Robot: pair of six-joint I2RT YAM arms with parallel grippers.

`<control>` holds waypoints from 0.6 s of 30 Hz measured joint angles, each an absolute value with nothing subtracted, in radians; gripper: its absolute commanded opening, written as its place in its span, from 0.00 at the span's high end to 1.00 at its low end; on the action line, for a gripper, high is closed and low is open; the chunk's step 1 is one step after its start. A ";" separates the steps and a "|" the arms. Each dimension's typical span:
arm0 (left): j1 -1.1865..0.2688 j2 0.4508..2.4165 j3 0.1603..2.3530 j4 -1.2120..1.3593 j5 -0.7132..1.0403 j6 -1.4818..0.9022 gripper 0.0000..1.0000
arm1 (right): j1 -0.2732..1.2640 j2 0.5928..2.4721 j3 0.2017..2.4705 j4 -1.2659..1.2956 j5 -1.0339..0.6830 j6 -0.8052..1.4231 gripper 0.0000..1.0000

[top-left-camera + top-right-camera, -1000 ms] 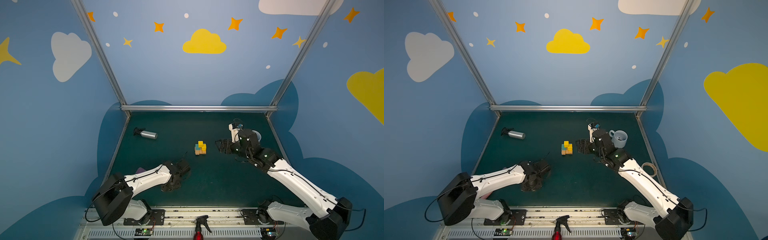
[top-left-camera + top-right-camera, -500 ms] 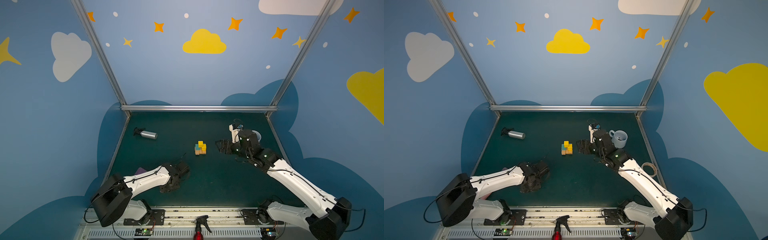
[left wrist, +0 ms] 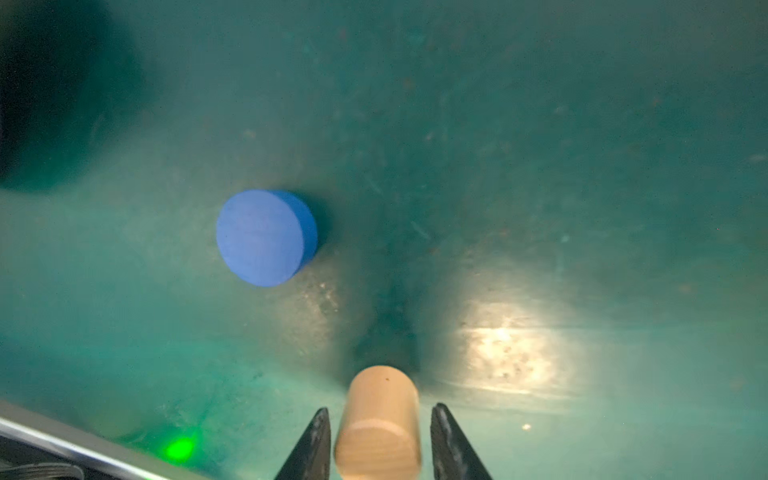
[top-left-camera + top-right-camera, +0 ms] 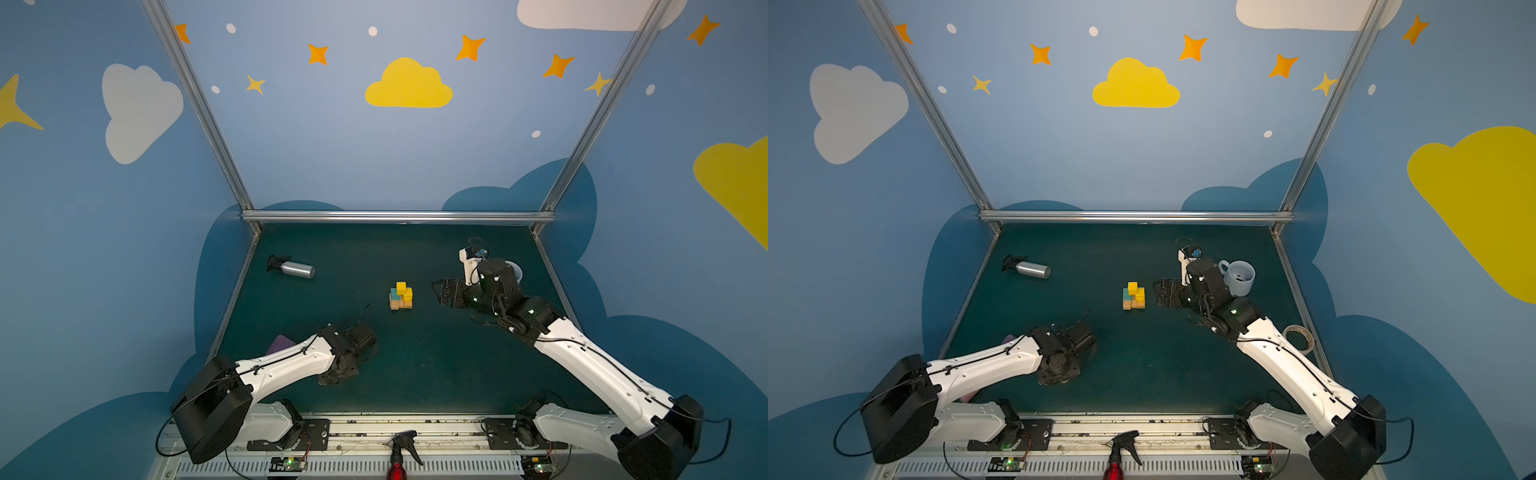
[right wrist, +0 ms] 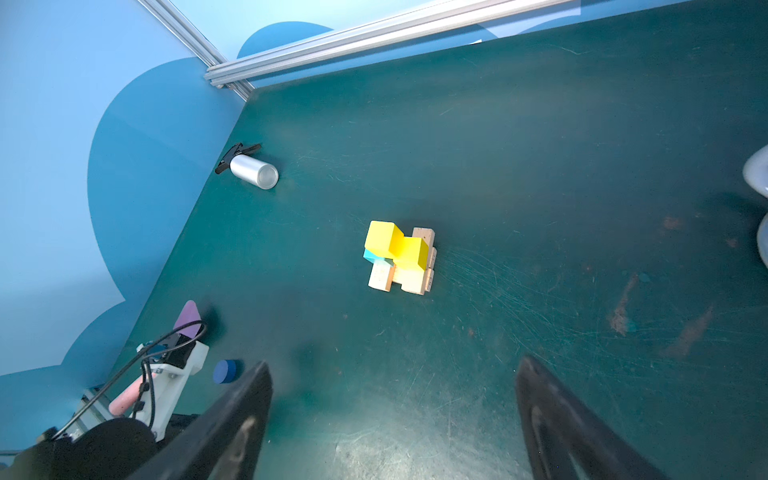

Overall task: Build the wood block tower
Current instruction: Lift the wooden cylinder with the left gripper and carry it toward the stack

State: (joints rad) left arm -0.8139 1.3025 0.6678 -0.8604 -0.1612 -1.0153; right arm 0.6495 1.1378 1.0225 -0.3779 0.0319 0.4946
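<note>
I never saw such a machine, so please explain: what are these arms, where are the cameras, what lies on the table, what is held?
Two white robot arms, each ending in a gripping pincer. Two pictures look down from above; two come from wrist cameras. On the dark green table are a stack of tan, teal and yellow wooden blocks, a silver spray bottle on its side, a pale grey mug and a blue wooden cylinder. The left gripper has a tan wooden cylinder between its jaws; whether it grips is unclear. The right gripper is open, empty.
</note>
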 measured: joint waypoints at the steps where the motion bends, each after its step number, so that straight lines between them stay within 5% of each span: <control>1: -0.814 1.301 0.661 -0.860 -0.160 -1.018 0.60 | 0.649 1.138 1.023 -0.378 0.032 0.495 0.11; 18: -0.814 1.242 0.636 -0.852 -0.152 -1.037 0.64 | 0.648 1.138 1.023 -0.378 0.019 0.501 0.11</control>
State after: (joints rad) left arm -0.8139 1.2419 0.6365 -0.8516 -0.1520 -1.0370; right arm 0.6483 1.1381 1.0225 -0.3782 0.0193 0.5014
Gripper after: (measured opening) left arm 0.344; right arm 0.896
